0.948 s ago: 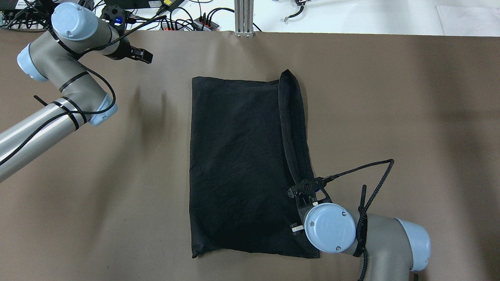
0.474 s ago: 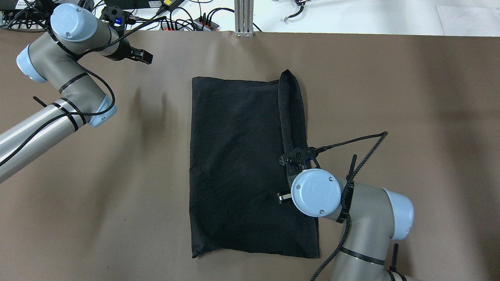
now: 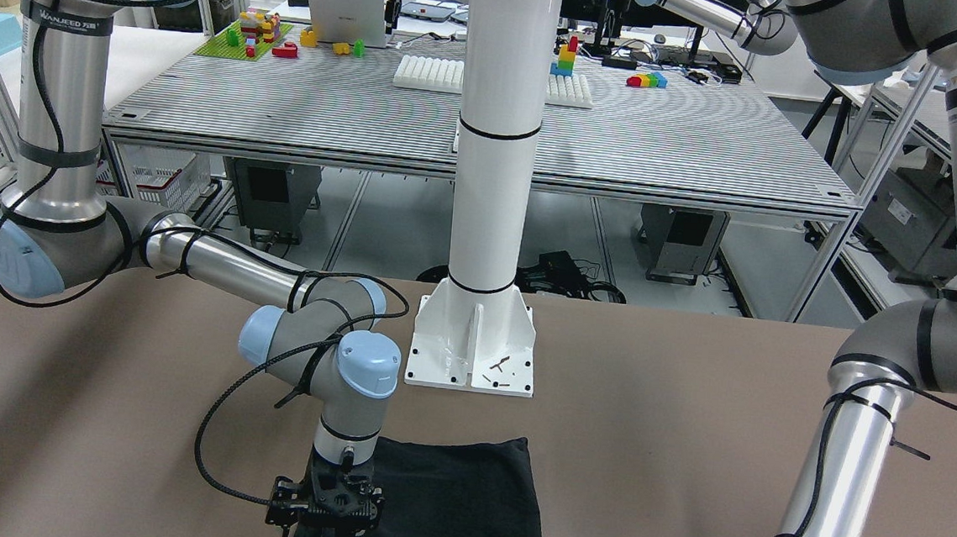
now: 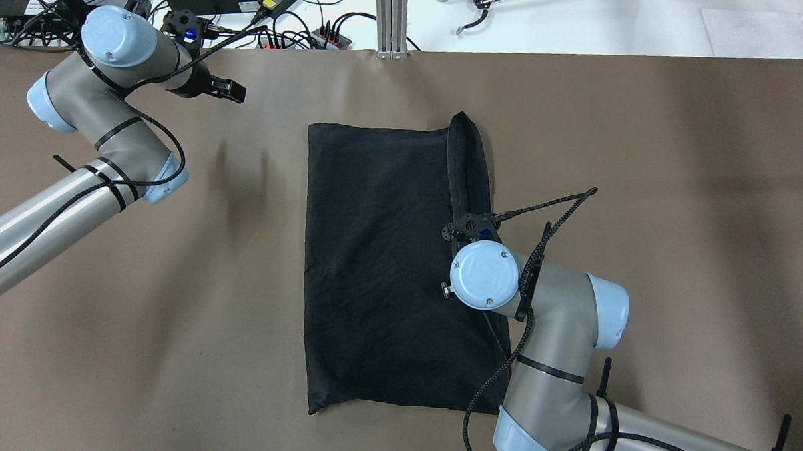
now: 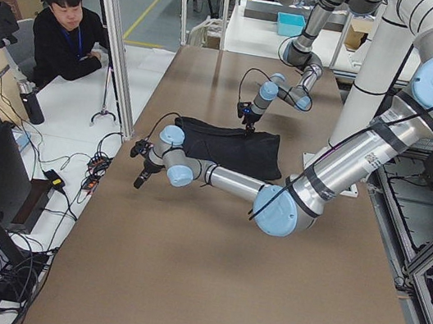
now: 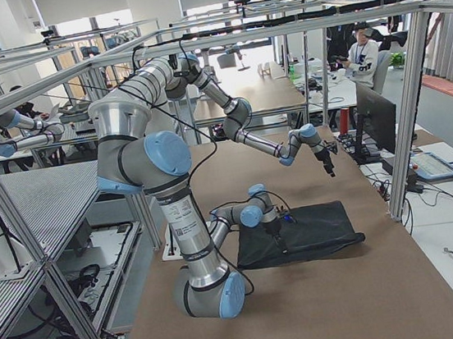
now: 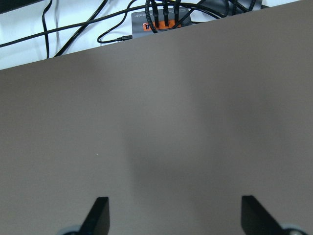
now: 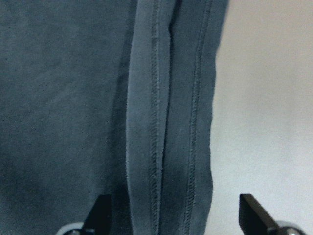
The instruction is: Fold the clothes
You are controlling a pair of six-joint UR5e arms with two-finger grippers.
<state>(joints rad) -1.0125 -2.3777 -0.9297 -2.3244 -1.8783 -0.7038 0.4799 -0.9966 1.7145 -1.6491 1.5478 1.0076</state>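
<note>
Now, black garment (image 4: 376, 266) lying on the worktop (image 4: 673, 176), right gripper (image 8: 173, 215) hovering over its hemmed edge with jaws spread, left gripper (image 7: 171, 218) hanging well apart, jaws likewise spread.

Counting as I go: one black fabric garment (image 4: 383, 266), just the one, centre of the overhead frame. Two grey-and-blue arms, both mine: left arm (image 4: 97, 116) upper left, right arm (image 4: 552, 327) lower right. Two black two-finger grippers: left gripper (image 7: 176, 213), right gripper (image 8: 173, 213), with two black fingertips (image 8: 100, 210) at the bottom of each wrist frame. One white round column (image 3: 493, 177), top centre of the front frame. One grey power strip with an orange face (image 7: 159, 22), top of the left wrist frame. One black-and-silver grabber tool (image 4: 487, 2), upper right overhead.
</note>
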